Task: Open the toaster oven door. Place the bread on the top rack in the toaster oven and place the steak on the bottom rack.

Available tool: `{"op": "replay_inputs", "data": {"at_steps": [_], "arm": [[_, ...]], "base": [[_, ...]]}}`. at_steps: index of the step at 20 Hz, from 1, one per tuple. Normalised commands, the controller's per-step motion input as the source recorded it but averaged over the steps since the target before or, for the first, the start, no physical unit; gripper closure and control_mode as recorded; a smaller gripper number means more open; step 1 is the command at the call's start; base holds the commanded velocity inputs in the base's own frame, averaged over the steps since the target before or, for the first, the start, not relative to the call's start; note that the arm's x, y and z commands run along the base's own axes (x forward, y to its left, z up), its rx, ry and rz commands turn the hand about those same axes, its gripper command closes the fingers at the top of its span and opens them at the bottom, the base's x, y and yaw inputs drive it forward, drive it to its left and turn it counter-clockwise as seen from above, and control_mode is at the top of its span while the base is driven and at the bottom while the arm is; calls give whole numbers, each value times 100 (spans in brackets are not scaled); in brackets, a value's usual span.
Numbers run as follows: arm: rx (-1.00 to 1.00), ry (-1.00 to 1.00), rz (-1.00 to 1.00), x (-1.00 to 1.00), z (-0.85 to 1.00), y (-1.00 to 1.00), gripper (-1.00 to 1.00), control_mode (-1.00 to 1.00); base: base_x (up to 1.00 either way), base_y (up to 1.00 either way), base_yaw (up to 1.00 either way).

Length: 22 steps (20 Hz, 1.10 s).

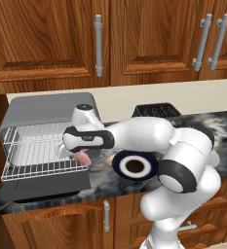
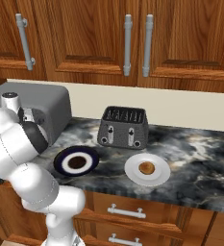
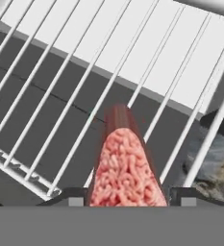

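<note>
The toaster oven (image 1: 49, 104) stands at the counter's left end with its door (image 1: 42, 188) folded down flat. One white wire rack shows. My gripper (image 1: 75, 154) is shut on the pink steak (image 1: 84, 158), which hangs just above the rack's front right corner. In the hand view the steak (image 3: 125, 168) fills the gap between my fingertips (image 3: 183, 197), with rack wires (image 3: 84, 62) and the dark door (image 3: 46, 120) below it. The bread (image 2: 146, 168) lies on a white plate (image 2: 132, 175) to the right.
A dark blue plate (image 2: 60, 161) with a brown centre sits beside the oven, under my forearm. A grey toaster (image 2: 124, 126) stands against the back wall. Wooden cabinets hang above the counter, and drawers run below its front edge.
</note>
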Motion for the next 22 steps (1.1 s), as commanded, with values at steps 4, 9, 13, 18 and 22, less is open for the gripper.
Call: {"op": "replay_inputs", "data": {"at_steps": [4,9,13,18,22], "arm": [[-4,-1,10,-34,30,54,100,-100],[-3,0,14,5,0,51,100,-100],[-6,0,17,25,-9,30,100,-100],[-8,0,21,18,0,35,100,-100],[-10,0,22,8,0,43,100,-100]], "base": [[0,0,0],[0,0,0],[0,0,0],[0,0,0],[0,0,0]]}}
